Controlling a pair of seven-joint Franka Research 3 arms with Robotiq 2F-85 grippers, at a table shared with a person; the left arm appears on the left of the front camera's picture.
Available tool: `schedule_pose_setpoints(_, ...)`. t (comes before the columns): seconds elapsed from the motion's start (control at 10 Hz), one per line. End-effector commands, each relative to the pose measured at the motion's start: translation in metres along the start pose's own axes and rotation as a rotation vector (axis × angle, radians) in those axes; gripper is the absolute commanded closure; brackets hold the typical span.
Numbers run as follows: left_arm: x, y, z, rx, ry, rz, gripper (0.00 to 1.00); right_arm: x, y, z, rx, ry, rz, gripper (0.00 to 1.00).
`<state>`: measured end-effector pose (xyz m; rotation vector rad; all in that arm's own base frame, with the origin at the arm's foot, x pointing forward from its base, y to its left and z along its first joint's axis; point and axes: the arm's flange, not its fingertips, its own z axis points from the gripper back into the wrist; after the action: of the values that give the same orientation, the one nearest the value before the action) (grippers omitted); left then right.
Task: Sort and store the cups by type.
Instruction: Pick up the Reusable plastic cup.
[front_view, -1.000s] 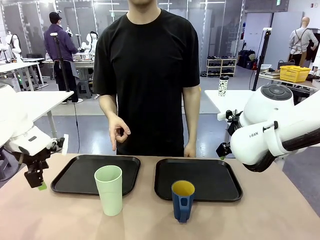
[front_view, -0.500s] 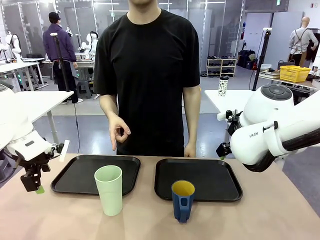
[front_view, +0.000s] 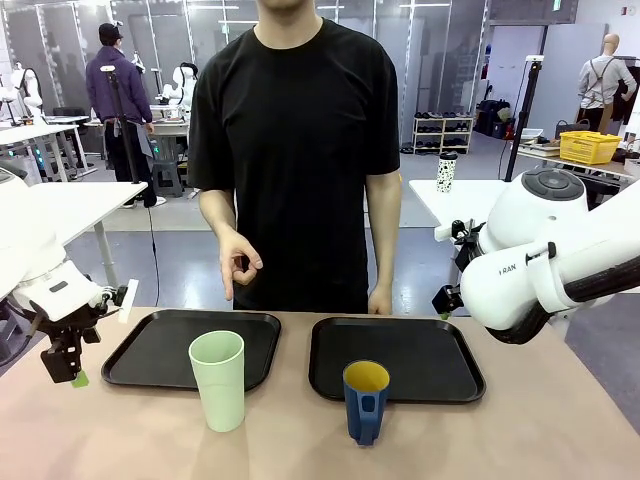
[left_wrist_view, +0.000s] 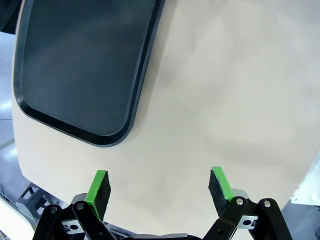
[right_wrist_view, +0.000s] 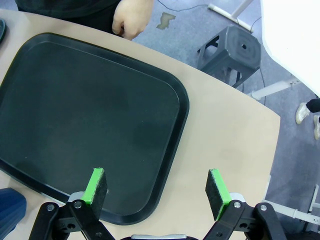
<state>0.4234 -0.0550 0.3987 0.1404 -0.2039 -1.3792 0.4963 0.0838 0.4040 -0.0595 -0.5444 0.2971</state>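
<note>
Green tumbler (front_view: 217, 380) well apart from left gripper (left_wrist_view: 159, 172); blue mug (front_view: 366, 400) untouched.

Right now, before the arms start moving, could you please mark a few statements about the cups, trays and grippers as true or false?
1. The pale green tumbler stands upright on the table, at the near edge of the left tray. True.
2. The dark blue mug sits inside the right tray. False: it stands on the table at that tray's near edge.
3. The left gripper is shut on the tumbler. False: its jaws are open and hold nothing, above bare table beside the left tray.
4. The right gripper is open above the right tray's edge. True.
</note>
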Motion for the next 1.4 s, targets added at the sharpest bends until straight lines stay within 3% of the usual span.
schedule_pose_setpoints(0.0, -0.012, -0.011, -0.001, 0.031, -0.122, -0.032, 0.0, 0.0, 0.0, 0.0, 0.0, -0.001, 0.001, 0.0)
schedule_pose_setpoints(0.5, -0.025, -0.039, -0.024, -0.027, -0.546, -0.149, 0.0, 0.0, 0.0, 0.0, 0.0, -0.001, 0.001, 0.0)
schedule_pose_setpoints(1.3, -0.038, -0.049, -0.097, -0.214, -1.064, -0.074, 0.0, 0.0, 0.0, 0.0, 0.0, -0.001, 0.001, 0.0)
